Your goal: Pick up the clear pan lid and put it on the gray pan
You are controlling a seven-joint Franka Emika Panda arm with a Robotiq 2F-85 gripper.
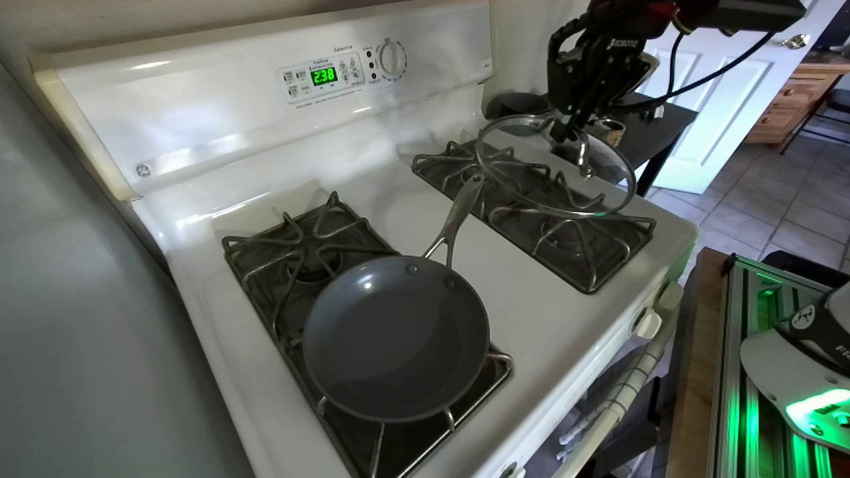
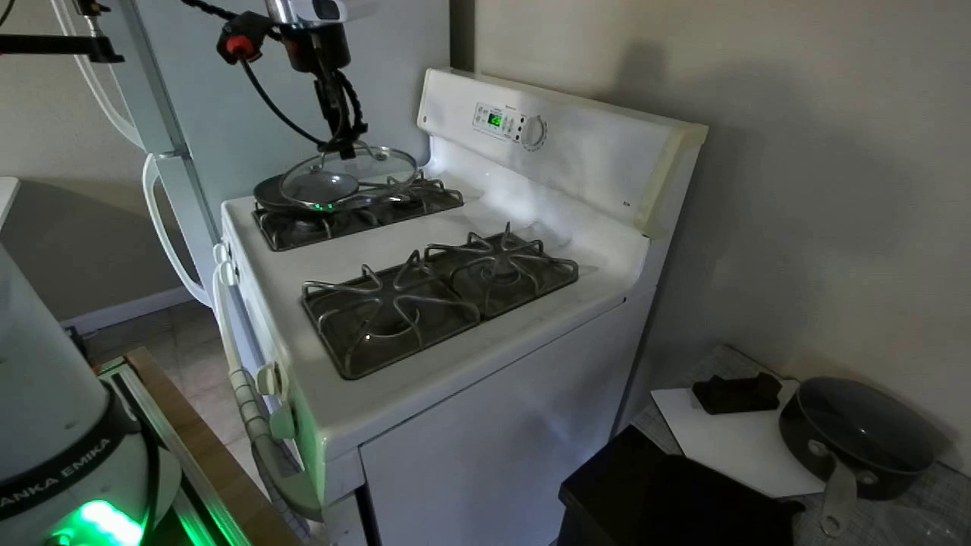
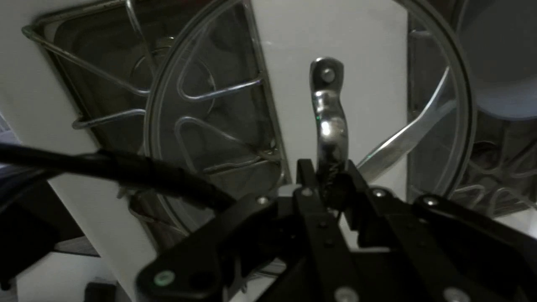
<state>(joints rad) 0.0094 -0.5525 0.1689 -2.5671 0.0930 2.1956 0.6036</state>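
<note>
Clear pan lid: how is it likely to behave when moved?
The clear pan lid is probably stiff but breakable, since it looks like transparent glass. It may tilt, as the pincer holds only its arched metal handle. That handle's smooth shine suggests it might slip.

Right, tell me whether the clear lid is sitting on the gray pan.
No, in an exterior view the fingers hold the clear lid in the air and the gray pan lies uncovered.
</note>
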